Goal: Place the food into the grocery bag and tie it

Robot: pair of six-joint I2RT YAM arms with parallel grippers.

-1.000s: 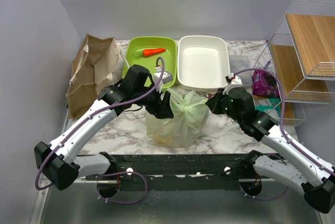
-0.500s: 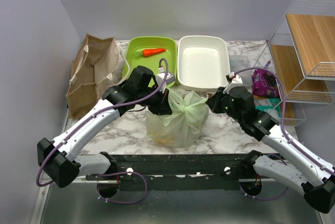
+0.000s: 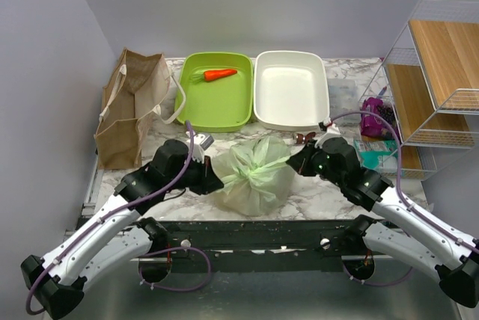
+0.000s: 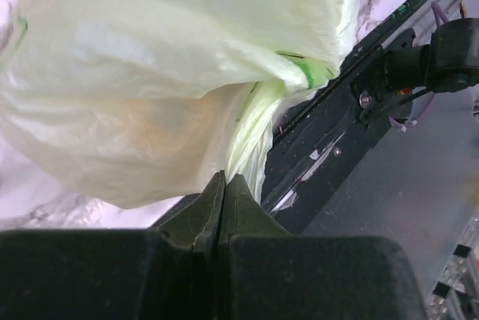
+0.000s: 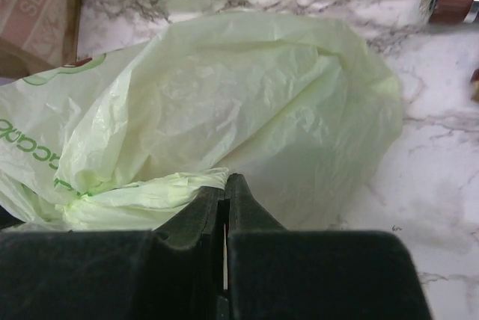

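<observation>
**While the handles are held taut: tying the grocery bag (image 3: 254, 185)**

Although the food cannot be made out as separate pieces, a warm tint through the film in the left wrist view suggests it is inside the bag. The bag lies bunched near the middle of the worktop's (image 3: 329, 194) near edge.

Left tool (image 3: 215, 182): clenched on a twisted handle strand at the bag's left side. Right tool (image 3: 297, 161): clenched on the opposite handle strand, at the bag's right side. Between them the two strands meet in a cinched crossing (image 3: 255, 164) on top of the bag.

Step in hand, as judged: tying, with loading apparently finished.

Next move, as judged: an opening of both tools, roughly in place, to release the handle strands. A second pass may be needed for a secure knot. Thin film calls for moderate tension, since it could tear or slip from the jaws.
</observation>
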